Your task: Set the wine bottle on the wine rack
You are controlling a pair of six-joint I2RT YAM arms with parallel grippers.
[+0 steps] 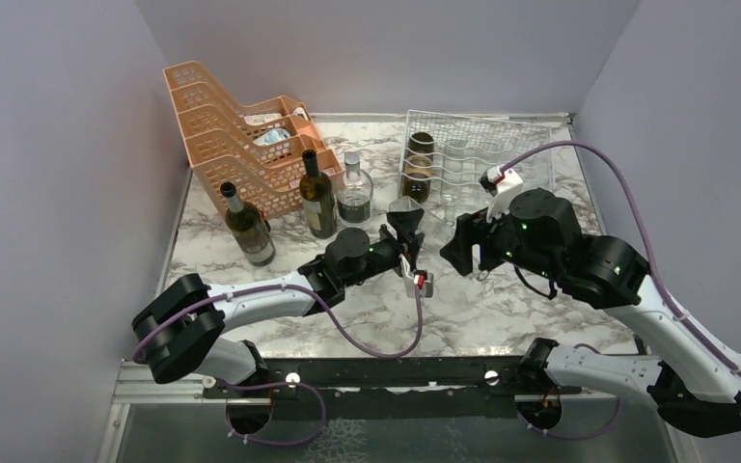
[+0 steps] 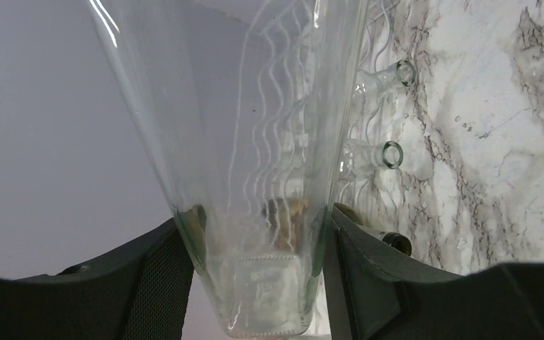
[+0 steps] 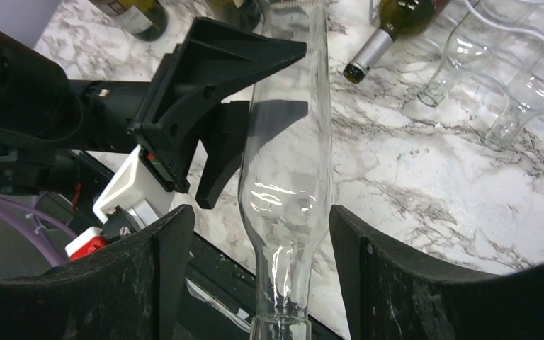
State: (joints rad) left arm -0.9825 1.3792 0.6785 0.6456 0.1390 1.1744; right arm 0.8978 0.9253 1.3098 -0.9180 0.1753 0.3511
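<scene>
Marble, white with grey veins, covers the table [image 1: 502, 318], and plain pale lilac walls [image 1: 58, 145] close it in at the left, right and top of the overhead view. Orange perforated trays [image 1: 232, 135] stand stepped at the upper left; pale things lie in their upper tiers, too small to tell what they are. Just below the trays in the frame stand two dark labelled bottles [image 1: 248, 227] and a squat clear bottle [image 1: 353, 190] with dark liquid low in it.

The wine rack [image 1: 502, 145], thin silver-white wire, sits right of centre near the top of the overhead view. Its left-hand column holds dark glass bottles [image 1: 419, 164], lying down. In the upper right of the right wrist view, empty clear bottles [image 3: 460, 57] lie in the cradles with their mouths toward the camera.

The wine bottle [image 3: 287, 142], clear and empty, hangs over the middle of the table, below the rack in the overhead view and apart from it. The left gripper [image 2: 262, 283] pinches its body, both pads against the glass. The right gripper [image 3: 261, 227] is spread around the neck, with a gap between finger and glass on each side
</scene>
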